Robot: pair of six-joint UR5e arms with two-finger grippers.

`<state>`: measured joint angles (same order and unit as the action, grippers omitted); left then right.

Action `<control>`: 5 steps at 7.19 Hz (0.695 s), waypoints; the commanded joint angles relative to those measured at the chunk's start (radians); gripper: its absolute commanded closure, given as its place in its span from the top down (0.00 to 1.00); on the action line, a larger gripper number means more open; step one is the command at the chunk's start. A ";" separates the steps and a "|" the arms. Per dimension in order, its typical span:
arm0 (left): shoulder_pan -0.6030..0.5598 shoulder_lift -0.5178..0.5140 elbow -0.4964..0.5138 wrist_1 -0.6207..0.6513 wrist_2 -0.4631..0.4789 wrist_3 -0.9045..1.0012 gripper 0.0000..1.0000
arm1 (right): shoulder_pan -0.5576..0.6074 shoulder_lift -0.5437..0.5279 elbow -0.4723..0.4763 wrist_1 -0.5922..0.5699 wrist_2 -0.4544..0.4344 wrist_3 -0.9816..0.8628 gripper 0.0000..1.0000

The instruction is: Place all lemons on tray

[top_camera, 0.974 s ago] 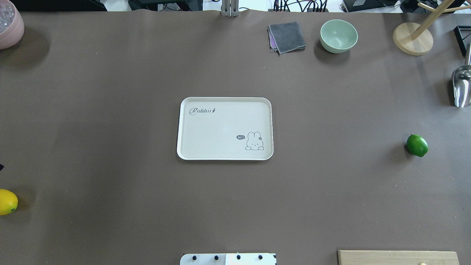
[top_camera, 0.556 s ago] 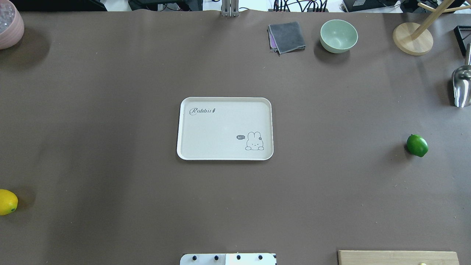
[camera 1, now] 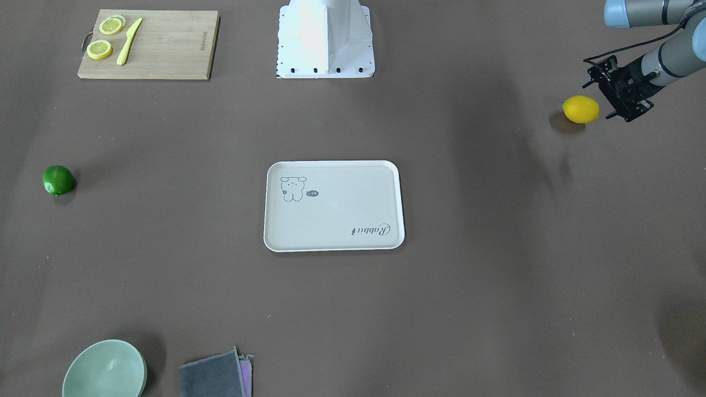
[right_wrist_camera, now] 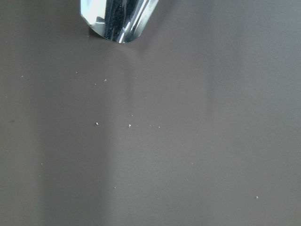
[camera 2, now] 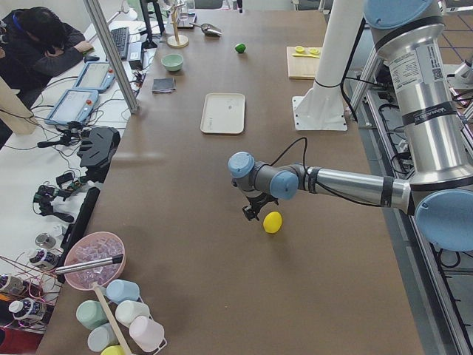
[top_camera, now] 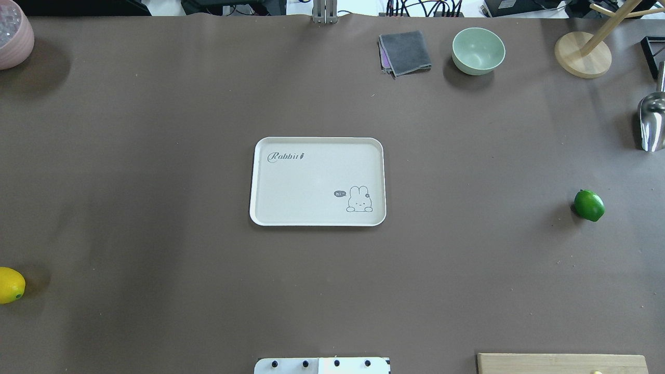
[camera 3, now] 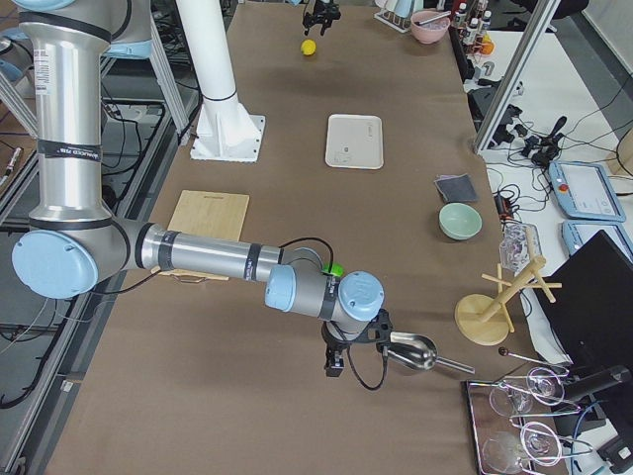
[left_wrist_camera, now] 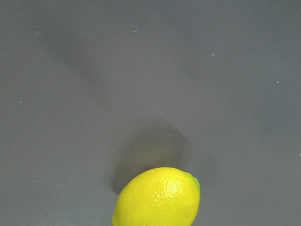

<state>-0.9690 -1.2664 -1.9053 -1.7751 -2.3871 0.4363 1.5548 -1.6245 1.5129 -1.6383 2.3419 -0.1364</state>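
Observation:
The yellow lemon (camera 1: 580, 109) lies near the table's left end, also seen at the overhead view's left edge (top_camera: 10, 285) and low in the left wrist view (left_wrist_camera: 157, 197). My left gripper (camera 1: 609, 91) hovers close beside it, apart from it, jaws open and empty. The green lemon (top_camera: 589, 205) lies on the right side of the table. The off-white tray (top_camera: 311, 176) sits empty at the middle. My right gripper (camera 3: 336, 361) shows only in the exterior right view, nearer the camera than the green lemon (camera 3: 336, 268), and I cannot tell whether it is open or shut.
A metal scoop (top_camera: 652, 122) lies by the right gripper and shows in the right wrist view (right_wrist_camera: 115, 19). A cutting board (camera 1: 149, 44) holds lemon slices (camera 1: 99, 49) and a yellow knife (camera 1: 128, 41). A green bowl (top_camera: 478, 50), grey cloth (top_camera: 405, 52), wooden stand (top_camera: 582, 54) and pink bowl (top_camera: 13, 36) line the far edge.
A dark tip of the left gripper at the overhead view's left edge has slipped out of that view. The lemons and the tray have not moved.

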 commanded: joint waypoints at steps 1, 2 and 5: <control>0.038 -0.002 0.073 -0.148 0.052 0.005 0.99 | -0.001 0.000 -0.002 0.000 -0.001 0.001 1.00; 0.039 -0.004 0.089 -0.171 0.069 0.005 0.99 | -0.001 0.000 0.000 0.000 0.001 0.001 1.00; 0.064 -0.004 0.086 -0.173 0.065 0.002 0.99 | -0.005 0.000 -0.010 0.002 0.001 0.001 1.00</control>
<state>-0.9197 -1.2700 -1.8193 -1.9448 -2.3206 0.4405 1.5503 -1.6245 1.5093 -1.6380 2.3417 -0.1350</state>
